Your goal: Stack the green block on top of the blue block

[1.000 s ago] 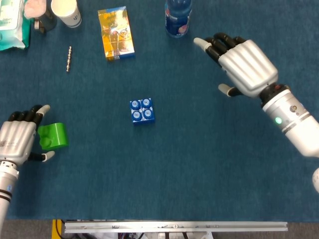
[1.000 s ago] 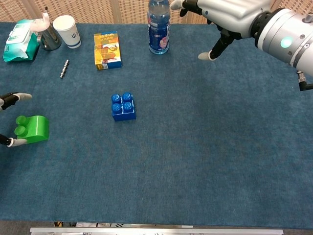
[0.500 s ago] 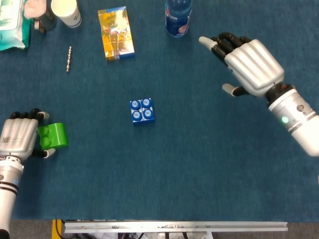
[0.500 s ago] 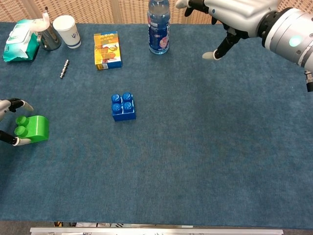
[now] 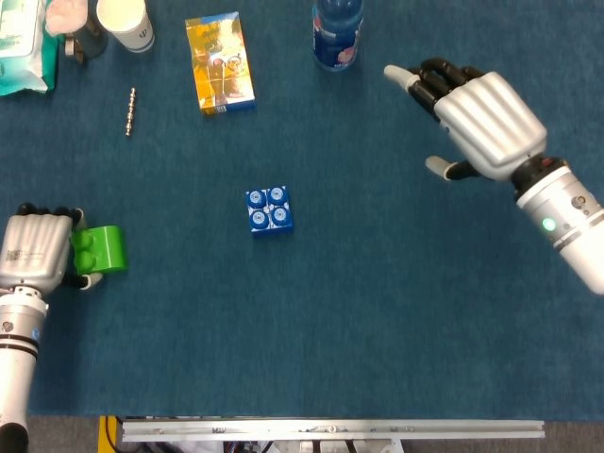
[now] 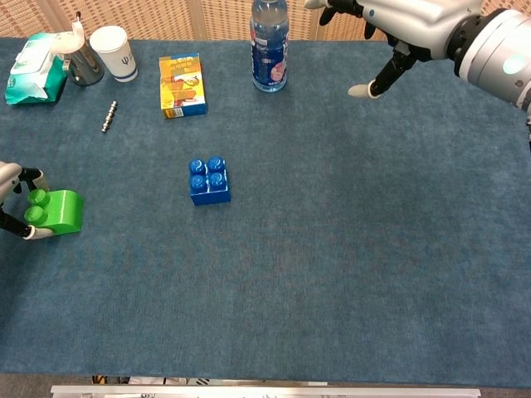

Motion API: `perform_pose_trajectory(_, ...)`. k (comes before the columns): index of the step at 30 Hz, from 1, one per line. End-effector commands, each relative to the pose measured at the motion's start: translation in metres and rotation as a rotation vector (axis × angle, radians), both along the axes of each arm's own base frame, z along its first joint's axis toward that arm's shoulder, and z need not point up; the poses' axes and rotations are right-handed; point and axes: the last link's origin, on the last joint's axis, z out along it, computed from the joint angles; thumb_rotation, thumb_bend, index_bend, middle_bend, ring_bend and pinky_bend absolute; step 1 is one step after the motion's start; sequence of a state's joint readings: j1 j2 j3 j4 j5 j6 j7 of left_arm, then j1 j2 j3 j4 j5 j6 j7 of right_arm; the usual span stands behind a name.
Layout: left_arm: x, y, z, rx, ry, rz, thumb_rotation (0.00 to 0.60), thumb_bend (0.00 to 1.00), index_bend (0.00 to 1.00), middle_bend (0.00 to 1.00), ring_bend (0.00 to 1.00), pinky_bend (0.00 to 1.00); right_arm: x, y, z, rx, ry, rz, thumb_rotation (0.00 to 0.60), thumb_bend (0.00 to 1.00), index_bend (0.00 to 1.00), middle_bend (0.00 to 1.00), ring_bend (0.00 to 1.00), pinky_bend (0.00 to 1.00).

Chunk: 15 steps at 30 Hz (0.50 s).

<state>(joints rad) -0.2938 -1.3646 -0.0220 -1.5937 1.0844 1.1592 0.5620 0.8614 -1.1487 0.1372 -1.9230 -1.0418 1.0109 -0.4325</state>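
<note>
My left hand (image 5: 38,250): curled around the end of the green block (image 5: 100,250), fingers above it and thumb below, gripping it on the table (image 5: 377,311).
Green block: near the table's left edge, well apart from the blue block (image 5: 269,209).
Blue block: mid-table, studs up.
My right hand (image 5: 481,123): fingers spread, holding nothing, above the table near the bottle (image 5: 337,33).
</note>
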Motion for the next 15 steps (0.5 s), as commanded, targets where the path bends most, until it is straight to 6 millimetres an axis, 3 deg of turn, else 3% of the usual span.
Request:
perform_pose_trajectory(1,0.000,0.001,0.000,0.002,-0.006,-0.003,0.515,0.04,0.43,0.42,0.38,0.23,0.000,0.000,0.000,0.001,-0.001,-0.001,0.600,0.16,0.05,0.21,0.14,0.33)
perform_pose_trajectory(7,0.005,0.006,0.002,0.006,-0.035,-0.013,0.525,0.04,0.46,0.45,0.42,0.24,0.000,0.000,0.001,-0.002,0.003,0.005,0.600,0.16,0.05,0.21,0.14,0.33)
perform_pose_trajectory(15,0.028,0.021,0.012,0.027,-0.086,-0.067,0.525,0.04,0.46,0.45,0.42,0.25,0.001,0.005,0.000,0.002,0.012,0.015,0.600,0.17,0.05,0.21,0.14,0.33)
